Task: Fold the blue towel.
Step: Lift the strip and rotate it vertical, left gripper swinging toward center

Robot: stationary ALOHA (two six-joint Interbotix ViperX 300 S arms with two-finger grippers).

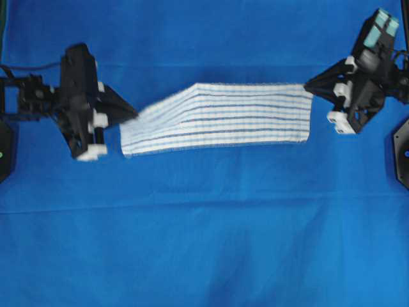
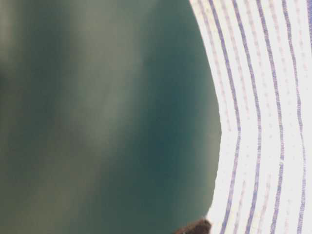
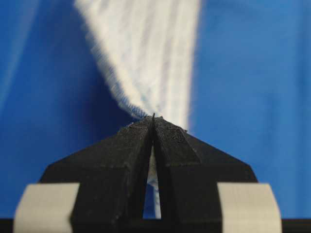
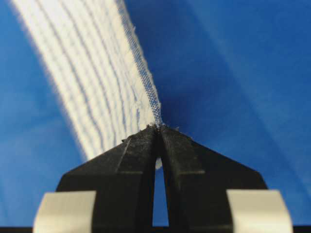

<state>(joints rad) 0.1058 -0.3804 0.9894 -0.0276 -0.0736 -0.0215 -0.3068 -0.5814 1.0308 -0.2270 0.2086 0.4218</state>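
The blue towel [image 1: 220, 118], white with thin blue stripes, stretches across the middle of the table in the overhead view. My left gripper [image 1: 133, 113] is shut on its upper left corner, and cloth shows between the pinched tips [image 3: 153, 118]. My right gripper [image 1: 309, 85] is shut on the upper right corner, where the hem runs into the tips [image 4: 159, 127]. The towel [image 3: 146, 53] fans out ahead of the left jaws, and the towel [image 4: 92, 73] rises up and left from the right ones. The table-level view is filled on its right by the striped towel [image 2: 263, 122], very close.
A plain blue table covering [image 1: 204, 243] spreads under everything. Dark arm mounts sit at the left edge [image 1: 5, 150] and right edge [image 1: 402, 150] of the overhead view. The rest of the table-level view is a green blur.
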